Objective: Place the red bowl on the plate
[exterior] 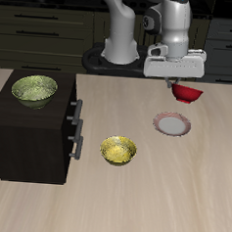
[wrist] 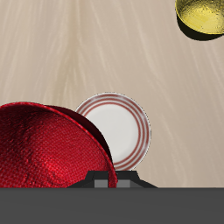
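Observation:
The red bowl hangs in my gripper, lifted above the table and a little farther back than the plate. In the wrist view the red bowl fills the near field and overlaps part of the plate. The plate is flat and round, whitish with a pinkish-brown rim, and lies on the table; it also shows in the wrist view. The jaws are shut on the bowl's rim; the fingertips themselves are visible at the bottom of the wrist view.
A yellow patterned bowl sits on the table nearer the front edge. A yellow-green bowl rests on top of a dark cabinet with drawer handles. The robot base stands at the back.

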